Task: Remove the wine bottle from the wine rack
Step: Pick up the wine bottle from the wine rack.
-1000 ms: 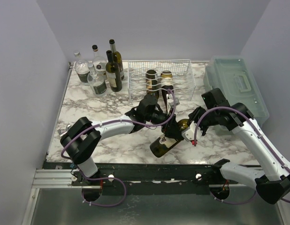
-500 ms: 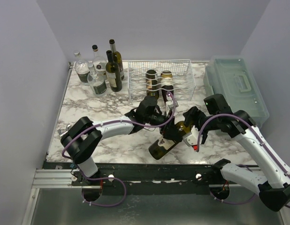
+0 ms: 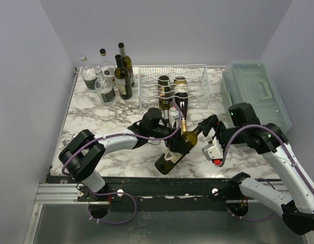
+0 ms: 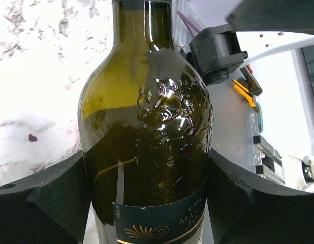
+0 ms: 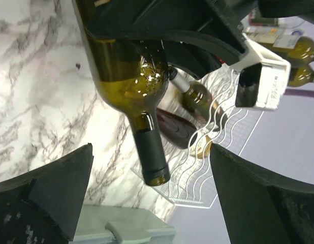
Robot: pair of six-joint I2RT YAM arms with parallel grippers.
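The wine bottle (image 3: 171,155) hangs tilted over the counter (image 3: 96,119), just near of the wine rack (image 3: 197,68), clamped in the left fingers (image 4: 50,203). The right fingers (image 5: 45,195) stand wide, holding nothing. Smooth, heavy glass gripped at a slant may slip or swivel and strike the marble. The left wrist view shows both fingers against the glass. Only the top view shows the bottle clear of the rack.

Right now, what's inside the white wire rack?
Two bottles lie side by side in the middle of the wine rack. Their near ends are partly hidden behind the left arm and the held bottle.
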